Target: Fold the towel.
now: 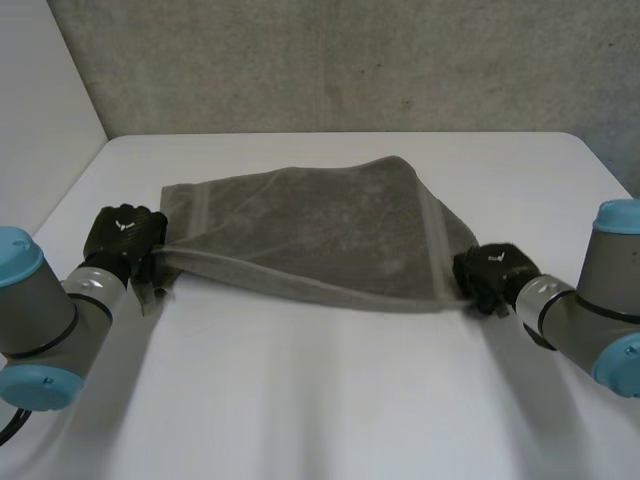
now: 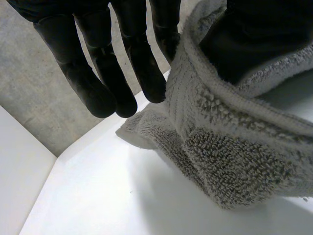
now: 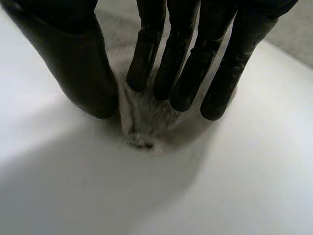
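White table [image 1: 330,400] spans the view, with a grey concrete wall [image 1: 350,60] along its 12 o'clock edge and a plain white wall [image 1: 40,90] at 10 o'clock.

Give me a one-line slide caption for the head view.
The left hand and right hand each pinch a near corner of the grey towel on the white table.

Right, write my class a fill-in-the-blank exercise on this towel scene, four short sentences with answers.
1. The towel is ___ in colour.
2. It lies on a ___ table.
3. The left hand pinches the towel's near ___ corner.
4. The right hand pinches its near ___ corner.
Missing words: grey; white; left; right.
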